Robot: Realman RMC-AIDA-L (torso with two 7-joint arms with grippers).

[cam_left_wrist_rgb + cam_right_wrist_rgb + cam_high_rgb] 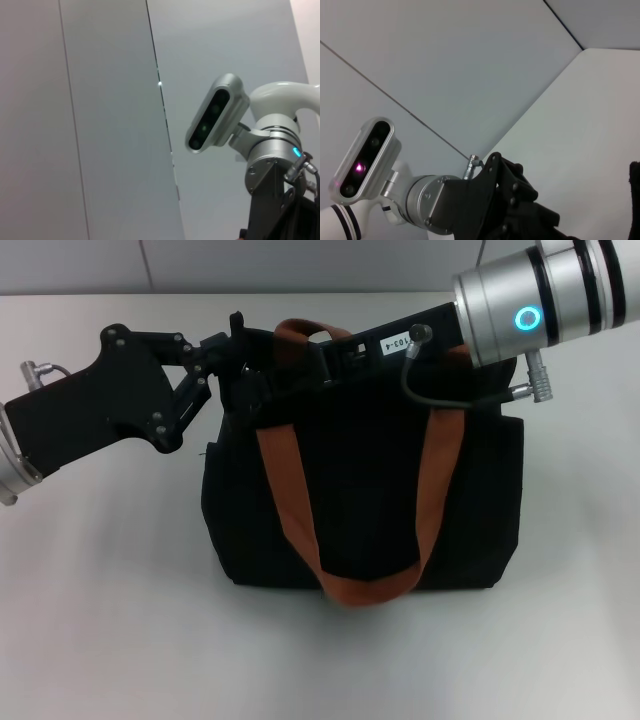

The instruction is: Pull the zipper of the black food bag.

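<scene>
**Right jaws hidden at the top of the black bag**

The left gripper's jaws are nearly shut. The jaws of the right gripper cannot be made out against the dark fabric, so their state cannot be told. The left gripper reaches in to the top left corner of the black food bag. The right gripper lies across the bag's top edge. The bag stands upright on a white table, its orange-brown handles draped over the front. The zipper itself cannot be seen.
</scene>
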